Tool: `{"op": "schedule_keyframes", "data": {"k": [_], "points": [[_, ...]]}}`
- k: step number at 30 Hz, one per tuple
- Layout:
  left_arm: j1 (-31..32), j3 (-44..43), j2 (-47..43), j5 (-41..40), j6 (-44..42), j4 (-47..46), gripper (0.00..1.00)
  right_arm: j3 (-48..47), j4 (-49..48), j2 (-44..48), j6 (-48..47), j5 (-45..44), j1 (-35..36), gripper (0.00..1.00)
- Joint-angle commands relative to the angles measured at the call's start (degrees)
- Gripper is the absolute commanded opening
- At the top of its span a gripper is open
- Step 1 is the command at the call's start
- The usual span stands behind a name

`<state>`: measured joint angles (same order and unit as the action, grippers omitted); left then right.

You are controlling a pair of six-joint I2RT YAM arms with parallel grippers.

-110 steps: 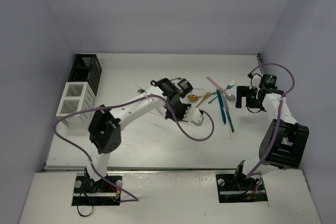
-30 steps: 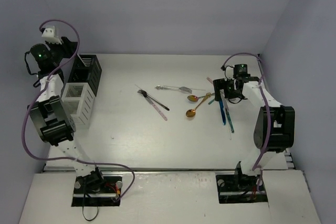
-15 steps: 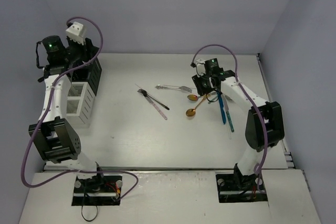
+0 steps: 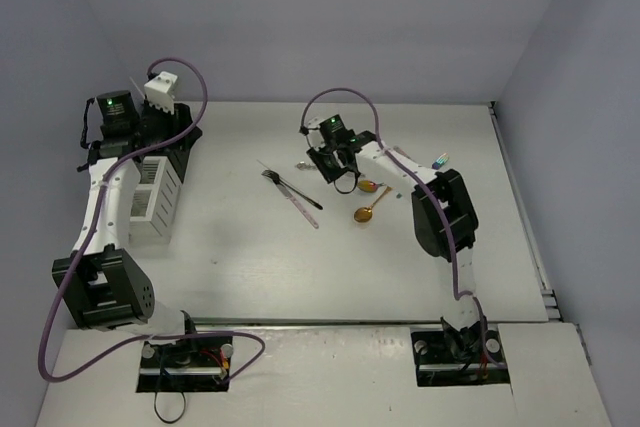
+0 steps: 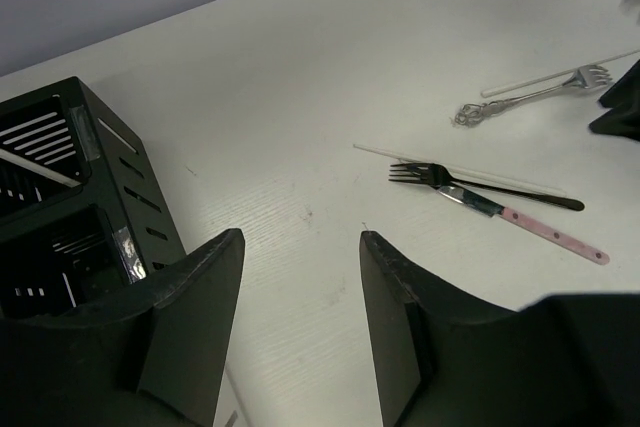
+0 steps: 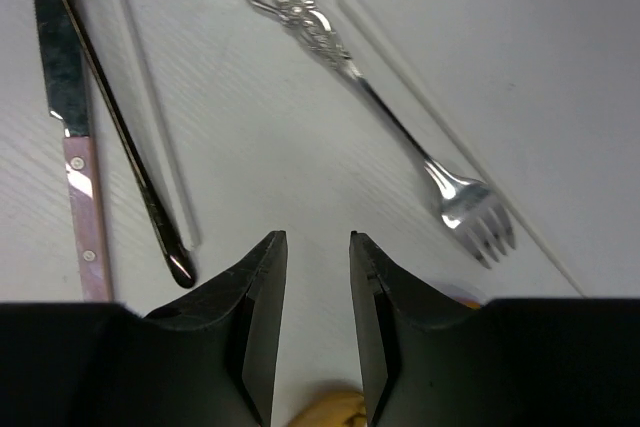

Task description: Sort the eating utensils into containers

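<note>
The right claw (image 6: 315, 247) has swung from the far cluster to mid-table. Its jaws have narrowed to a slim gap and pinch nothing. The silver fork (image 6: 390, 120) lies just ahead of its tips but the black fork is the probable next pick. The left claw (image 5: 300, 247), spread and empty, hovers with the black caddy (image 5: 100, 177) at its left.

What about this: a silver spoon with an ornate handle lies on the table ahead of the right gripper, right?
No, it is a silver fork, not a spoon; the right wrist view shows its tines. It lies on the table ahead of the right gripper.
</note>
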<state>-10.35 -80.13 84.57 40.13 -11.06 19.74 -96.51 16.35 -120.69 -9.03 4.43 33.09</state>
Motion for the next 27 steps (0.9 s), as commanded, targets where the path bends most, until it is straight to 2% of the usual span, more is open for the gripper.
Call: {"op": "schedule_keyframes", "data": {"k": [1, 9, 27], "points": [[0.34, -0.19, -3.1, 1.55, 2.82, -0.78, 0.49, -4.49, -0.44, -1.82, 1.23, -2.26, 2.65, 0.29], [1.66, 1.93, -3.54, 1.53, 3.03, -0.85, 0.55, -7.23, -0.17, -4.95, 1.29, -1.17, 5.09, 0.29], [1.69, 4.63, -3.67, 1.27, 1.65, -1.2, 0.58, -10.75, 1.23, -8.87, 1.0, 0.84, 7.33, 0.31]]}}
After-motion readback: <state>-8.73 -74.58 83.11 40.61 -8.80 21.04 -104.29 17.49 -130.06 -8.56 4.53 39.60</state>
